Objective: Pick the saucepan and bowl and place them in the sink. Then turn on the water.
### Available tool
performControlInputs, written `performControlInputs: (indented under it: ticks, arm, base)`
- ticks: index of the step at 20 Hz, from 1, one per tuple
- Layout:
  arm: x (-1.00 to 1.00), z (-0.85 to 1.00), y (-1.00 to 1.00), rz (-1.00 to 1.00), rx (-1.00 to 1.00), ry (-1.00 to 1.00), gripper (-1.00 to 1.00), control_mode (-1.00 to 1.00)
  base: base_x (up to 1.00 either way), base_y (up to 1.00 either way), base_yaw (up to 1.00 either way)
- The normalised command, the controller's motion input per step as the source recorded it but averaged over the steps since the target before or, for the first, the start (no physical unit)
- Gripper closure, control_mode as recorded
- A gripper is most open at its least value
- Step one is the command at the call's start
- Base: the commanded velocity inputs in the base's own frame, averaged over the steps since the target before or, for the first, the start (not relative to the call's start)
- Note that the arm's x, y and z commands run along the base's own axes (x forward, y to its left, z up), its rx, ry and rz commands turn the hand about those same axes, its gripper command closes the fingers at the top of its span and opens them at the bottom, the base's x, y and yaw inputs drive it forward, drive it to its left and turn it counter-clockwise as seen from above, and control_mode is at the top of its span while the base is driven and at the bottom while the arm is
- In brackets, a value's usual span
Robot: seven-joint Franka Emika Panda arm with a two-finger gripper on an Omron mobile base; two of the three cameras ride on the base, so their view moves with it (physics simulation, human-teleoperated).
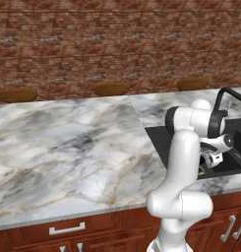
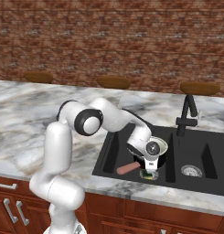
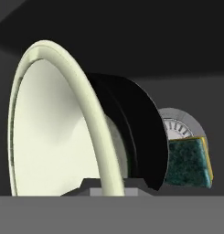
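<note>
Sink (image 2: 114, 157): black, two basins, set into the marble counter (image 1: 68, 147) at its right end; a slim black faucet (image 2: 187, 114) stood at the far rim between the basins, and a round steel drain (image 2: 191, 170) lay in the right basin.

Saucepan (image 2: 152, 162): black, sat in the left basin near the divider between the basins, its pink handle (image 2: 128, 168) pointing left and toward the near side. In the hand view the pan's dark wall (image 3: 141, 137) stood just behind the bowl.

Bowl (image 3: 58, 132): cream-white, low in the left basin, touching or resting in the saucepan; in the right base view its pale rim (image 2: 162, 145) showed just above the pan, beside the robot's wrist.

Gripper (image 3: 112, 185): reached down into the left basin, fingers pressed together on the bowl's rim, one on each side of the wall.

Sponge (image 3: 190, 162): dark green with a yellow edge, on the basin floor beside the pan, in front of a second steel drain (image 3: 179, 125).

Three brown stool tops (image 1: 111, 89) stood beyond the counter's far edge, before a brick wall (image 1: 117, 39).
</note>
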Motion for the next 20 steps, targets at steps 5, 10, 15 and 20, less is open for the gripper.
performControlInputs:
  ticks: [5,10,15,20]
  arm:
    - [0.00,-0.01,-0.01,0.00,0.00,0.00,1.00,-1.00]
    - [0.00,0.00,0.00,0.00,0.00,0.00,-1.00,-1.00]
    - [0.00,0.10,0.00,0.00,0.00,0.03,-1.00,-1.00]
    - [0.00,0.22,-0.03,0.00,0.00,0.02,-1.00,-1.00]
  base:
    - [0.00,0.00,0.00]
    - [0.00,0.00,0.00]
    - [0.00,0.00,0.00]
    - [0.00,0.00,0.00]
